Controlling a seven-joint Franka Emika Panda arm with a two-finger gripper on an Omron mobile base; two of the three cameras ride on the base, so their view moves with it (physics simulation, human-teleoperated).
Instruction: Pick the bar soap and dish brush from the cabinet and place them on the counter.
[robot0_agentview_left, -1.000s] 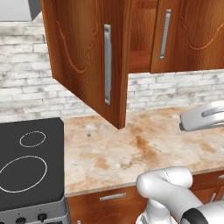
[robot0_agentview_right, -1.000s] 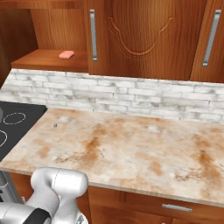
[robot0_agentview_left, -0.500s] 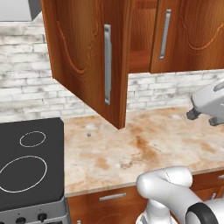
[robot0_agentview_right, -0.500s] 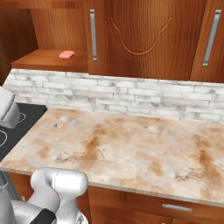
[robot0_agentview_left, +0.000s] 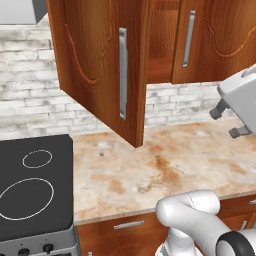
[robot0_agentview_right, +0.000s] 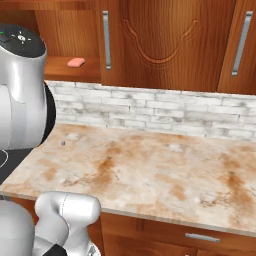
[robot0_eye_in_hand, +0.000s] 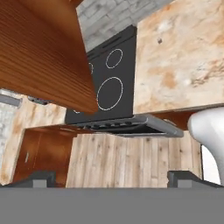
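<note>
The gripper (robot0_eye_in_hand: 112, 177) hung with its jaws spread wide apart and nothing between them; in the hand view its two dark fingertips (robot0_eye_in_hand: 41, 178) rose at the bottom edge, well separated. Seen past those jaws lay a pale wooden floor (robot0_eye_in_hand: 131, 159), and beyond it the front edge of the black stovetop (robot0_eye_in_hand: 111, 85) with its white rings. To the right of the jaws in that view stretched the counter (robot0_eye_in_hand: 183, 57), beige with rusty blotches, and above and to the left of them loomed the underside of an open cabinet door (robot0_eye_in_hand: 39, 52).

In the left base view the gripper (robot0_agentview_left: 231, 121) showed at the right edge as a white hand with two dark fingers pointing left over the counter (robot0_agentview_left: 165, 170), touching nothing. The open door of the cabinet (robot0_agentview_left: 100, 65) stood well away from the jaws, swung out above the counter.

The bar soap (robot0_agentview_right: 76, 62), a small pink block, lay flat on the wooden shelf inside the cabinet (robot0_agentview_right: 165, 45), far from the jaws and untouched. The counter (robot0_agentview_right: 150, 170) below it was bare except for a tiny dark speck. The dish brush could not be made out in the cabinet.
</note>
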